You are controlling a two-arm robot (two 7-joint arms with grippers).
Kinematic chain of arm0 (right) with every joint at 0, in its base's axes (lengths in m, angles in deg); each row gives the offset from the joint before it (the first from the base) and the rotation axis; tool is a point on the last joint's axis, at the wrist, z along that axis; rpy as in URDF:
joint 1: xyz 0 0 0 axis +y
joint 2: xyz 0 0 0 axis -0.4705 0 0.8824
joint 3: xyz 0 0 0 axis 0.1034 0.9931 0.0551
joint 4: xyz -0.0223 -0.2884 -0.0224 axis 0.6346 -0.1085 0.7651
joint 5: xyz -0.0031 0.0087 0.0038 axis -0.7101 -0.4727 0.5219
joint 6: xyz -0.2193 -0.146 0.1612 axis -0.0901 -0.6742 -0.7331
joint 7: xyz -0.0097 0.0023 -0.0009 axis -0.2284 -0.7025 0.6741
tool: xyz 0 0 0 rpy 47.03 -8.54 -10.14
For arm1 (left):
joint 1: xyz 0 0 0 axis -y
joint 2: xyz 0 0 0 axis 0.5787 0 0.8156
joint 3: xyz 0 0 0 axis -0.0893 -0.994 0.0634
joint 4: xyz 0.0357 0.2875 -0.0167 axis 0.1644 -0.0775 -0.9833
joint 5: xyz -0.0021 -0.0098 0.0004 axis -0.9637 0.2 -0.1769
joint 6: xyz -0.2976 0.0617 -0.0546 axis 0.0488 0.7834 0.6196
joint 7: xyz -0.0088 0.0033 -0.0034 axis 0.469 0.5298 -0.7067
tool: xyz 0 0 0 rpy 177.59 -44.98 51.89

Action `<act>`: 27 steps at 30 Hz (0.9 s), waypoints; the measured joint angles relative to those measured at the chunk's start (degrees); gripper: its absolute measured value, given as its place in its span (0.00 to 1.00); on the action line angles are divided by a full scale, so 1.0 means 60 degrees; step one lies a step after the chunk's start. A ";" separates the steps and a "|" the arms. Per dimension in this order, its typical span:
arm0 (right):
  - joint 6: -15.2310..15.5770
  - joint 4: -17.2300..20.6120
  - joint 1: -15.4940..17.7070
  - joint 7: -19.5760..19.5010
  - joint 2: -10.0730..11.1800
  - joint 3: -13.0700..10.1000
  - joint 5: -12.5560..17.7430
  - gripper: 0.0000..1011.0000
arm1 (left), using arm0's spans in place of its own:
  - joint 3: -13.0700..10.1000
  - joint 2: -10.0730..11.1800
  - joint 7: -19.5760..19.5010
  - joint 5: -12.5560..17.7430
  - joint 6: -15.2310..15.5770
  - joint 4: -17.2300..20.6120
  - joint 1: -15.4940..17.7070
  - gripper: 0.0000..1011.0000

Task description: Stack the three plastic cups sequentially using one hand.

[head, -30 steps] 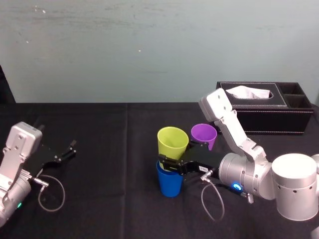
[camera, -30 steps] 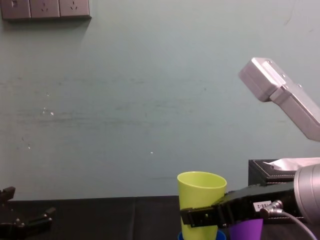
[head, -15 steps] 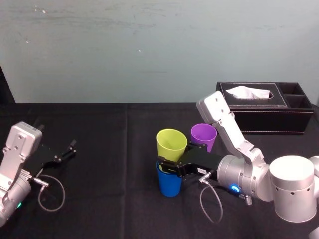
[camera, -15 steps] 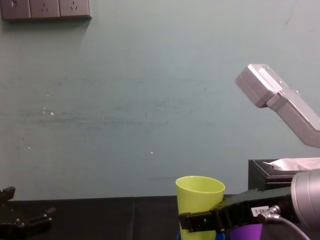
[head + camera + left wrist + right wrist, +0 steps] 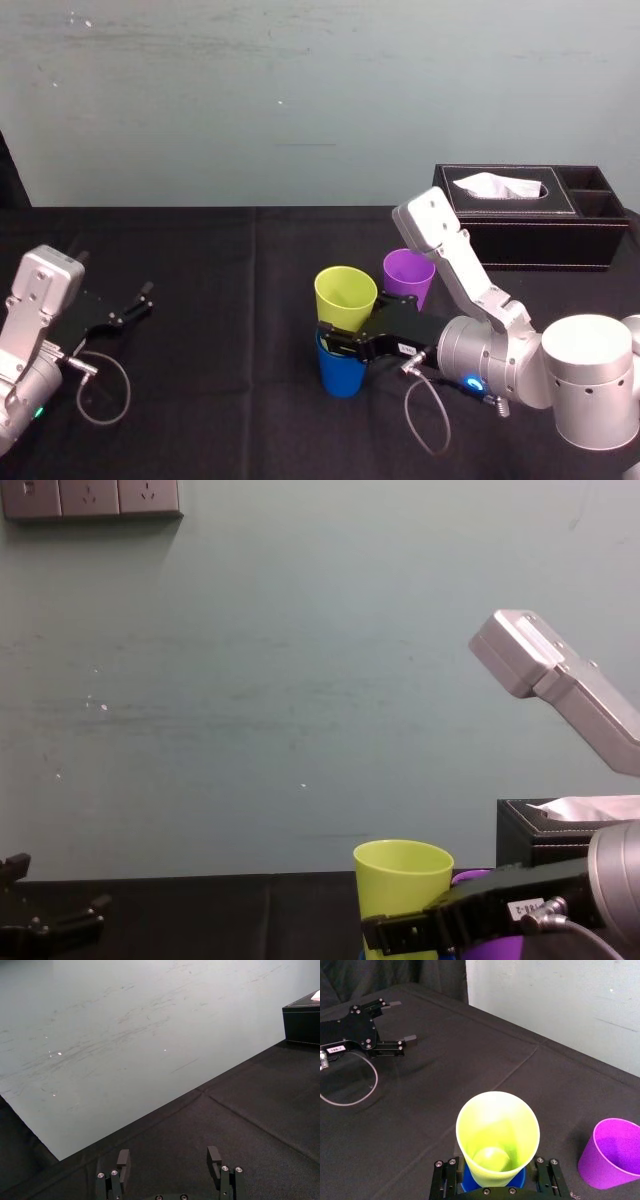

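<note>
Head view: the right gripper (image 5: 338,333) pinches the yellow-green cup (image 5: 346,292) low on its wall, with the cup's base sunk into the blue cup (image 5: 340,372) on the counter (image 5: 220,300).
Cups: the yellow-green cup is nested only partway, its rim standing well above the blue cup's rim. The purple cup (image 5: 408,275) stands empty just behind and to the right of the blue cup, apart from it.
Risk, jam: the yellow-green cup seems to lean slightly, so pressing down could wedge it crooked or tip the blue cup.
Risk, drag: the fingers sit just above the blue cup's rim, so opening or pulling back carelessly could catch that rim and slide the pair.
Risk, neighbour: the wrist passes close to the purple cup and a sideways pull-out could knock it.
Right arm pose: it reaches in low from the right of the blue cup, wrist camera raised high above, gripper level, one finger on each side of the cup.
Left arm pose: parked well left of the blue cup, left gripper (image 5: 143,300) spread and holding nothing.
</note>
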 joint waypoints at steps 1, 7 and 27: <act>0.0015 0.0008 0.0008 0.0002 0.0001 -0.0002 -0.0003 0.70 | 0.0000 0.0000 0.0000 0.0000 0.0000 0.0000 -0.0001 0.99; 0.0145 0.0109 0.0058 0.0019 0.0020 -0.0019 -0.0023 0.70 | 0.0000 0.0000 0.0000 0.0000 0.0000 0.0000 0.0000 0.99; 0.0410 0.0194 0.0073 0.0057 0.0034 0.0007 -0.0155 0.70 | 0.0000 0.0000 0.0000 0.0000 0.0000 0.0000 -0.0001 0.99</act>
